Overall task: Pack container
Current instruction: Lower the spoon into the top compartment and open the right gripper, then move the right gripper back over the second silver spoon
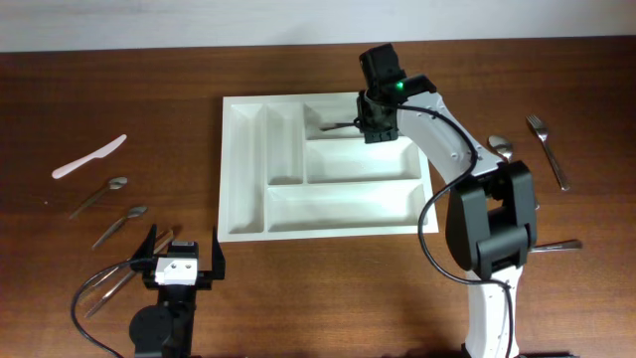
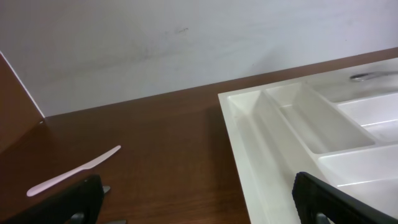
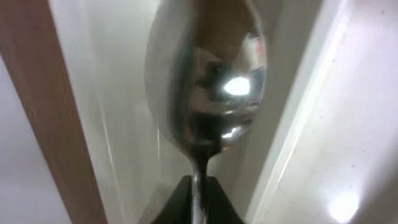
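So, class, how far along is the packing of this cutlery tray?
Done: nothing looks settled yet, and the other compartments of the tray appear empty. In hand: the right jaws grip a spoon at the top long compartment. Left: the white knife and two spoons on the left, and the fork and another spoon on the right. The left jaws stand open.

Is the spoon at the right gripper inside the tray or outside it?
Inside: overhead, the spoon is within the top long compartment of the tray.
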